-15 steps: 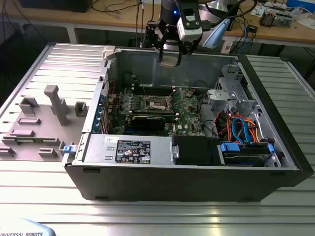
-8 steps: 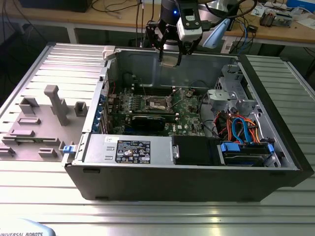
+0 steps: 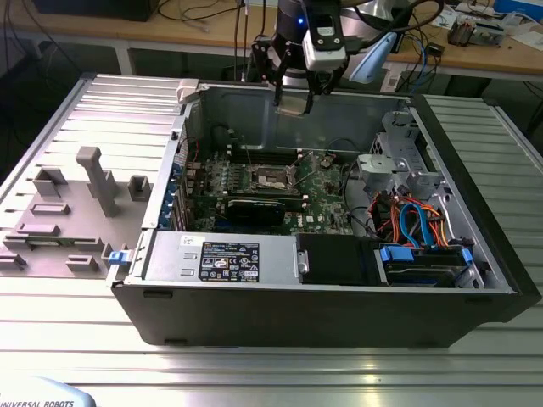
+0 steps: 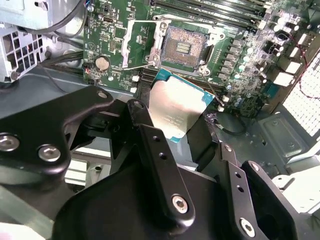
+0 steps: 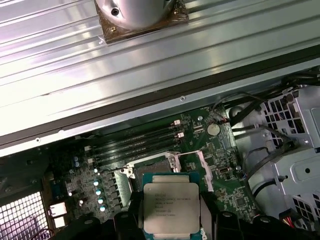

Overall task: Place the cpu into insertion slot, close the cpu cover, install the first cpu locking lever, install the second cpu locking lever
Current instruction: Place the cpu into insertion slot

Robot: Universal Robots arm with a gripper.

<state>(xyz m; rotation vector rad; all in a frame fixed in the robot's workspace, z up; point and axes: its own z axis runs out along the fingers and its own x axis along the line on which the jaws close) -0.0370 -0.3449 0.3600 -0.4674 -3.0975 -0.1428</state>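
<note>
Gripper (image 3: 294, 100) hangs at upper centre of the exterior view, over the far wall of the open computer case (image 3: 339, 314). Jaws closed on the cpu (image 4: 175, 112): black fingers (image 4: 140, 117) pinch two opposite edges, silvery face toward both wrist cameras, chip clear of the board. Insertion slot (image 4: 184, 47) unfilled, dark centre exposed, on the green motherboard (image 3: 327, 199) at mid-frame in the exterior view. Cpu cover (image 4: 136, 45) appears swung open beside the slot, though the hinge is hard to make out. Black graphics card (image 3: 254, 208) lies just beside the slot.
</note>
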